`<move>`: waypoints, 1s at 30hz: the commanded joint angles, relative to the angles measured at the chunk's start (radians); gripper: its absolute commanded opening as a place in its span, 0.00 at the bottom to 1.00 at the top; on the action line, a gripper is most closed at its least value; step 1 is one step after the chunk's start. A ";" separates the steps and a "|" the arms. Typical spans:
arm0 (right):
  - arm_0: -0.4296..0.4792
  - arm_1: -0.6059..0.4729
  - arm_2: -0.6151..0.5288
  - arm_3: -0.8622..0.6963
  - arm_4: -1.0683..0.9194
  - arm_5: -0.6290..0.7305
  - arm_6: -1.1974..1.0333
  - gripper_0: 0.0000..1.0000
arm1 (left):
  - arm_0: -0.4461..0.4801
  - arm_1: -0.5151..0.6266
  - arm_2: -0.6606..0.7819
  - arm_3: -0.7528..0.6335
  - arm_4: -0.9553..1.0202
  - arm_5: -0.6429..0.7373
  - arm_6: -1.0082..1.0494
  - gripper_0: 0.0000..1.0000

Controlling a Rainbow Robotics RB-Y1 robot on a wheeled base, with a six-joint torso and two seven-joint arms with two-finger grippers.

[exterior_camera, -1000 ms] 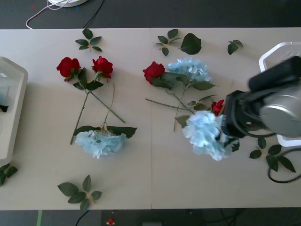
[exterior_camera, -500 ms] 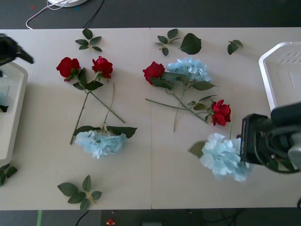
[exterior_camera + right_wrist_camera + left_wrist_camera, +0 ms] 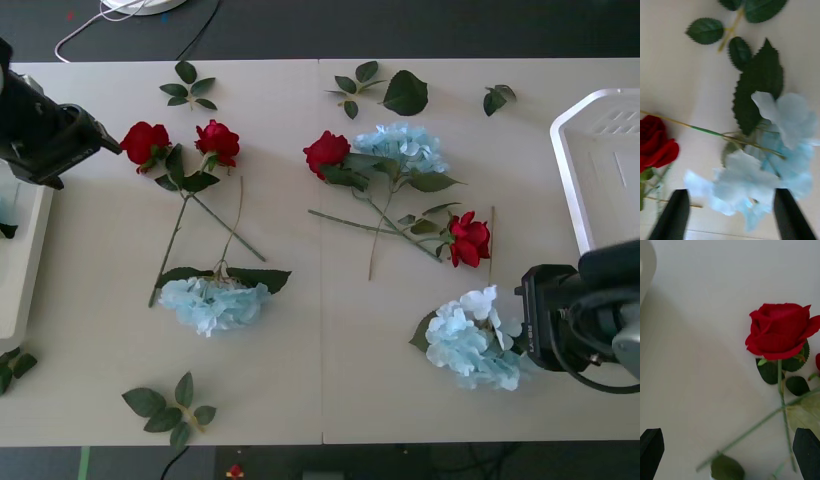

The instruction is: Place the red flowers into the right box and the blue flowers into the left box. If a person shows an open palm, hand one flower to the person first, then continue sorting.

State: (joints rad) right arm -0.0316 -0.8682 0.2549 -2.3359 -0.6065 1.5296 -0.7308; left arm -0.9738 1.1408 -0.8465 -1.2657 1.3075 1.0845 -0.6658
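Right hand (image 3: 730,213) sits lower right in the front view, fingers spread wide, a blue flower (image 3: 470,340) lying on the bench (image 3: 320,400) between them, not gripped. Left hand (image 3: 730,453) is at upper left of the front view, fingers also apart, holding nothing, hovering beside the leftmost red rose (image 3: 146,141). Likely step: left hand takes that rose (image 3: 780,332). To do it well, come down on the thin stem just under the head, keep clear of the neighbouring rose (image 3: 218,140) and its crossed stems, close fully before lifting; then it must cross to the right box (image 3: 570,170) at the right edge, far side, so a handover may be needed. Left box (image 3: 25,260) is at the left edge. Versus half a second ago: left arm has moved further into frame toward the rose; blue flower has dropped slightly and lies flatter; right arm has barely shifted. Other roses and hydrangeas unchanged mid-bench.
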 commanded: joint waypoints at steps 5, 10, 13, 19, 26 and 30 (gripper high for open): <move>-0.283 0.071 0.015 0.118 -0.119 0.119 -0.116 1.00 | -0.034 -0.042 -0.129 -0.027 -0.151 -0.146 0.209 1.00; -0.418 0.133 0.086 0.268 -0.070 0.110 -0.162 1.00 | -0.034 -0.070 -0.154 -0.021 -0.208 -0.160 0.276 1.00; -0.481 0.179 0.130 0.386 -0.015 0.073 -0.168 1.00 | -0.034 -0.090 -0.154 -0.018 -0.231 -0.160 0.302 1.00; -0.582 0.272 0.199 0.629 0.065 -0.039 -0.170 1.00 | -0.046 -0.157 -0.154 0.032 -0.291 -0.160 0.315 1.00; -0.682 0.390 0.221 0.885 0.122 -0.146 -0.162 1.00 | -0.060 -0.265 -0.155 0.132 -0.378 -0.160 0.316 1.00; -0.719 0.434 0.233 1.007 0.143 -0.220 -0.156 1.00 | -0.069 -0.319 -0.154 0.175 -0.410 -0.160 0.315 1.00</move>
State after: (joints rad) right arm -0.6864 -0.4774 0.4699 -1.3805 -0.4851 1.3488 -0.8702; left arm -0.9780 0.8661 -1.0007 -1.1189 0.9261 0.9350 -0.3589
